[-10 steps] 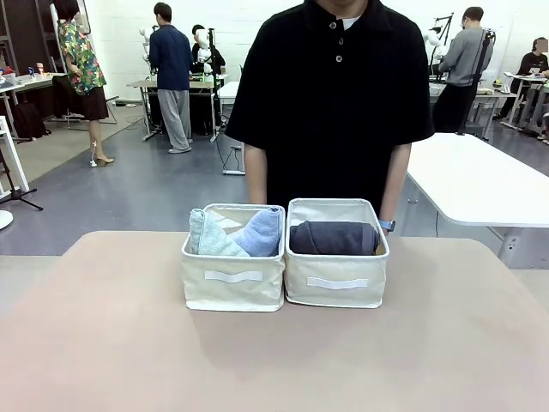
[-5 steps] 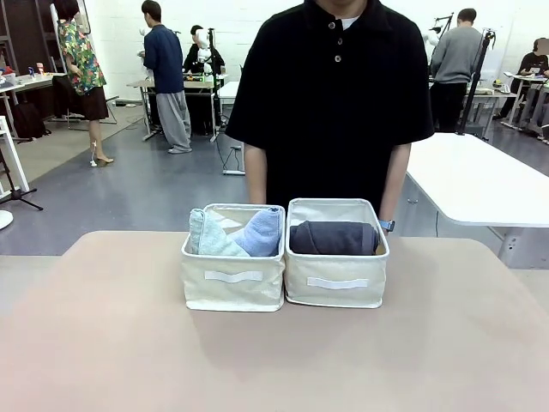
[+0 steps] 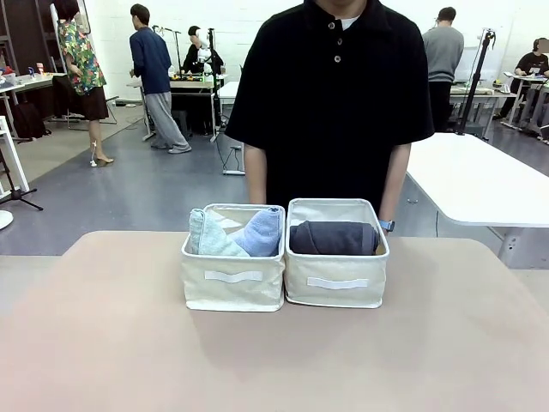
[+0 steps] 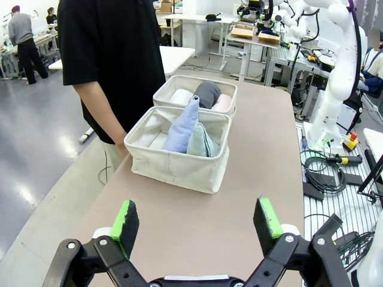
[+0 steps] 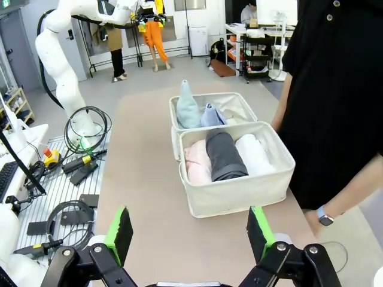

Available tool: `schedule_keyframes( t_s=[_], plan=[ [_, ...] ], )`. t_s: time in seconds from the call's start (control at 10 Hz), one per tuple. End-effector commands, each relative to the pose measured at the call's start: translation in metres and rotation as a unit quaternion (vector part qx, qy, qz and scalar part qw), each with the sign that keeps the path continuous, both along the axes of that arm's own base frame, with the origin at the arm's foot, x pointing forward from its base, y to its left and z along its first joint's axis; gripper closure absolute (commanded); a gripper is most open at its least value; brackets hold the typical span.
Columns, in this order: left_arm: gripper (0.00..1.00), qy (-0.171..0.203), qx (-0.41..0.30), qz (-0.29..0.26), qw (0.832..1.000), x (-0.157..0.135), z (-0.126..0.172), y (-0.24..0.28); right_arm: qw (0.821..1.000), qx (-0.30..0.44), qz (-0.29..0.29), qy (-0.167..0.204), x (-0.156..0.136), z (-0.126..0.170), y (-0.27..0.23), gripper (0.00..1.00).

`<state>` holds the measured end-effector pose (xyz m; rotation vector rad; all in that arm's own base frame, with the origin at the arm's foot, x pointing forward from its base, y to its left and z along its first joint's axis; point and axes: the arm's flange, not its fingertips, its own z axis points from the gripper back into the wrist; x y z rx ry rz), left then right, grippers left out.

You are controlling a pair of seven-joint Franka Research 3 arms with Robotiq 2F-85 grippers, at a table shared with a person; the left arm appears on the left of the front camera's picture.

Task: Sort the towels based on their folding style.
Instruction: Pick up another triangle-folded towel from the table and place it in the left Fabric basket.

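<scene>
Two cream fabric bins stand touching side by side on the table [image 3: 103,343], right in front of a person in a black shirt [image 3: 330,94] who stands at the far edge.

From the front, the left bin [image 3: 233,287] shows the pale mint-blue cone towel [image 3: 208,238] and the periwinkle cone towel [image 3: 262,232] leaning together, their lower parts hidden by the bin wall. The right bin [image 3: 334,279] shows the dark grey rolled towel [image 3: 333,238] across its top, while its front wall and the grey roll cover the towels beside it. The right wrist view looks down into that bin: the dark grey roll lies between a pink rolled towel [image 5: 196,162] and a white rolled towel [image 5: 254,153], all three side by side and touching. A yellow towel cannot be made out in any view; it may lie under the others. The person's hands hang behind the bins and are cut off from sight in the front view.

The left pincer [image 4: 197,222] stands wide open with nothing between its green pads, held above bare table; the bin with the two cones lies well ahead of it and the bin of rolls beyond that. The right pincer [image 5: 190,234] is likewise spread wide and holds nothing; the bin of rolls sits ahead of its fingertips, apart from them, with the cone bin farther on.
</scene>
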<state>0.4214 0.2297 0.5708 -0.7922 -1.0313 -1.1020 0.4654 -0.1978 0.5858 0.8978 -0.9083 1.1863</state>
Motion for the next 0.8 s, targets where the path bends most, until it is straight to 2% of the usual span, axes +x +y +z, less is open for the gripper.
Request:
schedule_keyframes(
  t_s=[0.0,0.7],
  plan=[
    [0.00,-0.005,-0.002,0.005,1.000,-0.0017,0.0004,-0.0017,1.000,0.002,0.002,0.001,0.0005,-0.0015,0.0003,0.00],
    [0.00,-0.005,-0.002,0.005,1.000,-0.0017,0.0004,-0.0017,1.000,0.002,0.002,0.001,0.0005,-0.0015,0.0003,0.00]
  ],
)
